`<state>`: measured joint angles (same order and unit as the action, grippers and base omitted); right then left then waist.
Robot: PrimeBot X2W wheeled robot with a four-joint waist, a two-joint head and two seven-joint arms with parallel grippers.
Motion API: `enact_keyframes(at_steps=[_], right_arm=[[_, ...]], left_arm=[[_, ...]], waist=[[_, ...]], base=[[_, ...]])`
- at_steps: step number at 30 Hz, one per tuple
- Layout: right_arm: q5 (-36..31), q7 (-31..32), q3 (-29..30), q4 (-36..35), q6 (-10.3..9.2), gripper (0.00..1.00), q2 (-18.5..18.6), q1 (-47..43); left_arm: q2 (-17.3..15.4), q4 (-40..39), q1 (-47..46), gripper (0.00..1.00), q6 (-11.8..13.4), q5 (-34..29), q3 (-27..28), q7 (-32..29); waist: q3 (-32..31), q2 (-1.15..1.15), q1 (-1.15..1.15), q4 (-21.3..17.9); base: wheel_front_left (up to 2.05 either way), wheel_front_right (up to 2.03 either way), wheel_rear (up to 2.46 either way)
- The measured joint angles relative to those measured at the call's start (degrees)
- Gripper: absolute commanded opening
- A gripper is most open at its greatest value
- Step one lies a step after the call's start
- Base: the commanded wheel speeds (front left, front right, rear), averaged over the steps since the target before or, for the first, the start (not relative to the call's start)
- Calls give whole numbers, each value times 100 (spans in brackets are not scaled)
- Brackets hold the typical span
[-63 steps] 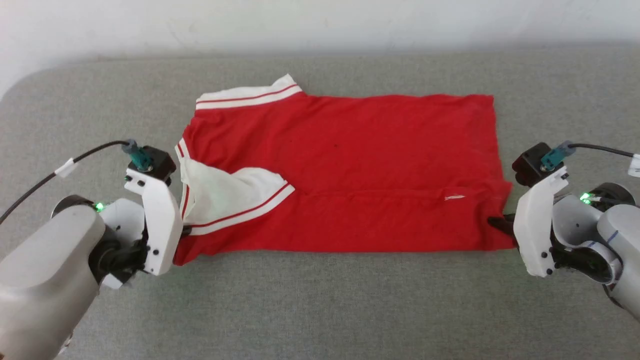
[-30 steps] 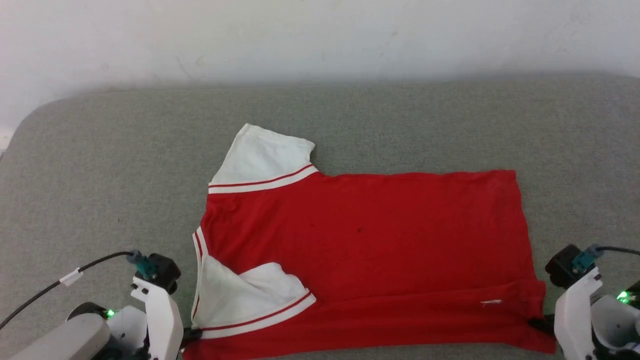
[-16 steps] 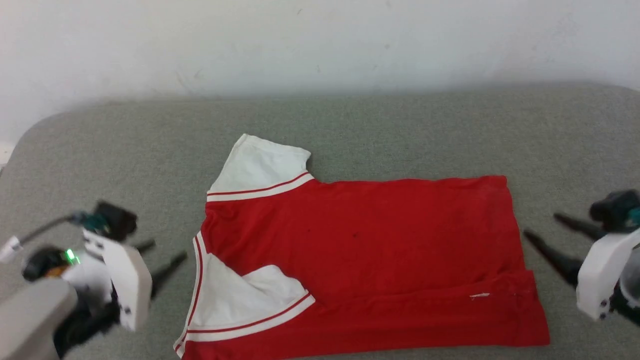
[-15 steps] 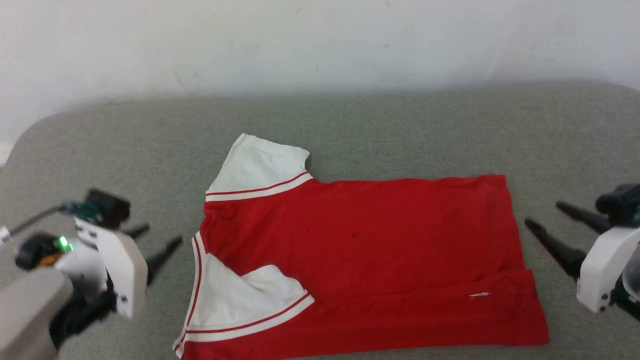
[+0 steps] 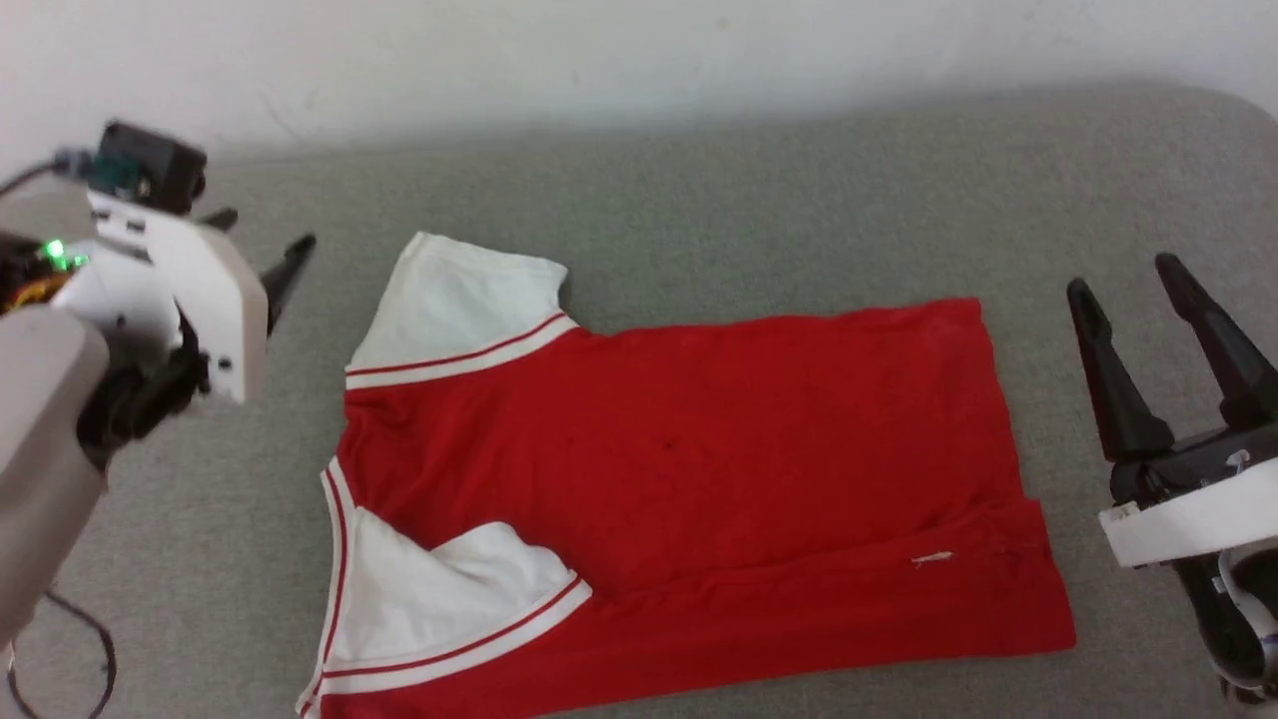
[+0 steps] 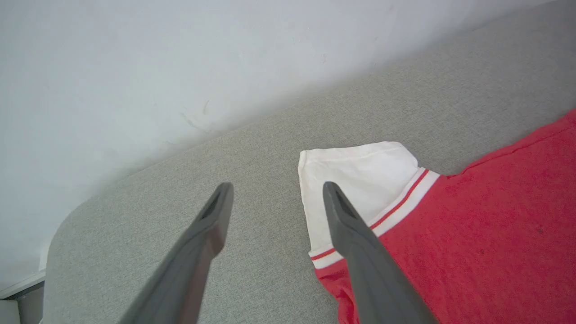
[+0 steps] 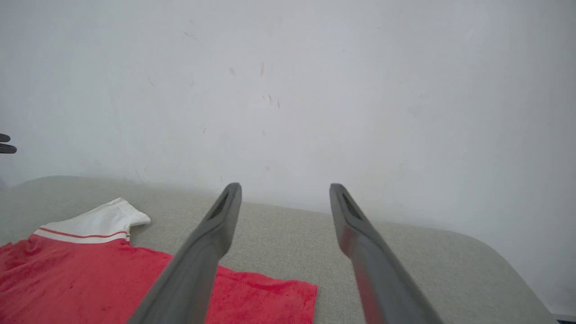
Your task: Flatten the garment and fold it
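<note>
Since a second ago the left gripper (image 5: 263,230) and the right gripper (image 5: 1123,280) have both let go of the garment (image 5: 679,469). They have come up away from its near corners, where their shut fingers were pinching the cloth. A white wall (image 5: 599,50) stands behind the grey padded surface (image 5: 699,200). On this surface the garment lies flat, with its collar end toward the robot's left and its hem toward the right. The far white sleeve (image 5: 459,295) spreads out on the padding, and the near white sleeve (image 5: 439,589) is folded in over the red body. The left gripper hovers near the far sleeve, with its jaws spread wide and holding nothing. The right gripper hangs just beyond the hem, equally wide open and empty, and touches no cloth.
</note>
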<state>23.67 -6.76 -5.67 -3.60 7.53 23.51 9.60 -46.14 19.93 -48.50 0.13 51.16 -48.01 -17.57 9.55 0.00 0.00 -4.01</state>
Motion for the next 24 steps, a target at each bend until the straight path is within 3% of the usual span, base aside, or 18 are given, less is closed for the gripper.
enact_keyframes(at_steps=[5,10,18,24], right_arm=[[-383,-129,328,-614,0,100,-643,-148],[-542,-207,377,-882,0,100,-947,-159],[-647,-250,234,-860,0,100,-1046,28],[-642,-291,132,-672,0,100,-1033,150]], left_arm=[[363,608,-788,100,-45,7,19,-564],[586,1163,-1383,100,-208,18,-96,-1266],[716,1972,-1975,100,-312,208,-316,-2780],[702,2226,-2179,100,-302,249,-415,-3443]], waist=[[353,0,1,-183],[736,0,1,-409],[1297,0,1,-816],[1650,0,0,-1073]], base=[[0,0,0],[0,0,0],[0,0,0],[0,0,0]])
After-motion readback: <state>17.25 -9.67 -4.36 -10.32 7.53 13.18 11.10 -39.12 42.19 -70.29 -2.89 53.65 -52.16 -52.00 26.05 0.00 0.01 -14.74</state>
